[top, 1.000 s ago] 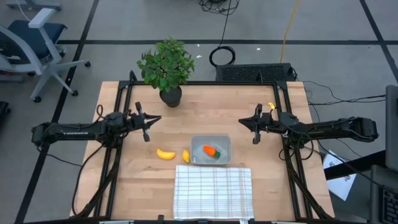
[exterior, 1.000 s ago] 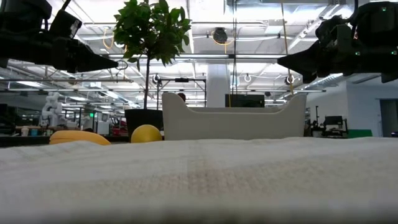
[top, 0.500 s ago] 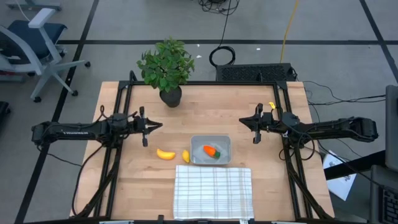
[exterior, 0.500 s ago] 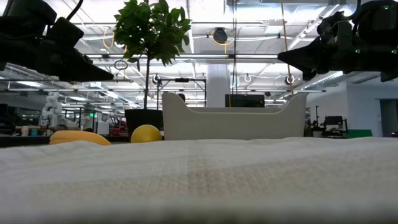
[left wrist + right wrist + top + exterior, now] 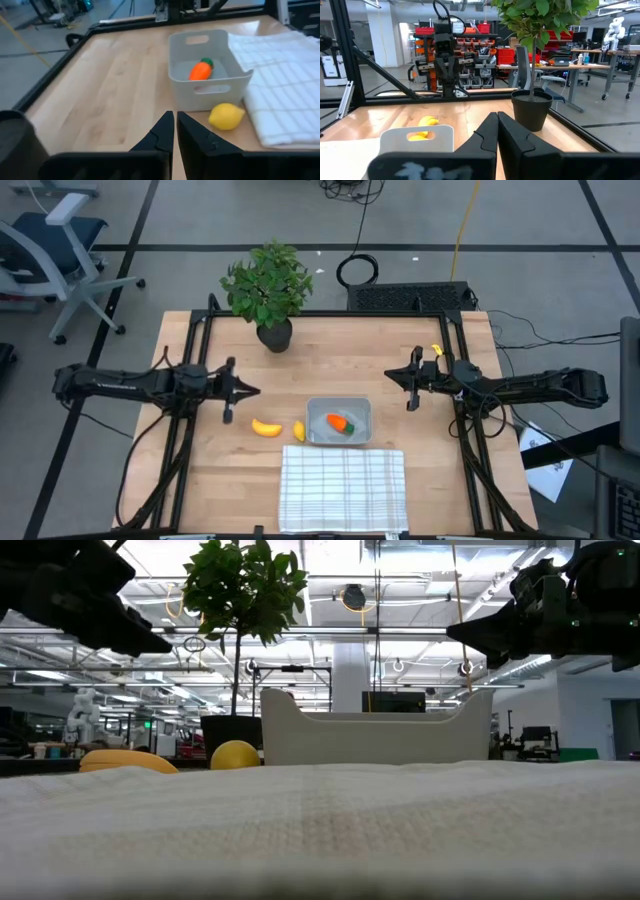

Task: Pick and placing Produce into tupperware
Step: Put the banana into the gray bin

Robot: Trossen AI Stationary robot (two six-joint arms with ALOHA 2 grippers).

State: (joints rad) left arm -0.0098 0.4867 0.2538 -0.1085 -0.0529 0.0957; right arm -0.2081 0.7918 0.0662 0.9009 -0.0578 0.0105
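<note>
The greyish tupperware (image 5: 339, 421) stands at the table's middle, and the orange carrot (image 5: 200, 70) lies inside it. On the wood to its left the yellow lemon (image 5: 298, 430) and the banana (image 5: 265, 427) each lie on their side. My left gripper (image 5: 252, 391) hovers shut, above and a little beyond the banana, slanting down toward the tupperware (image 5: 207, 70). My right gripper (image 5: 390, 376) hangs shut in the air to the far right of the tupperware, holding nothing.
A white checked cloth (image 5: 342, 488) lies flat against the tupperware's near side, reaching the table's near edge. A potted plant (image 5: 268, 290) stands at the far left. Bare wood lies to the left of the banana and to the right of the tupperware.
My left gripper has swung toward the table's near edge, closer to the banana, and has tipped from level to slanting downward. It stays shut. The produce and the tupperware have kept their places.
</note>
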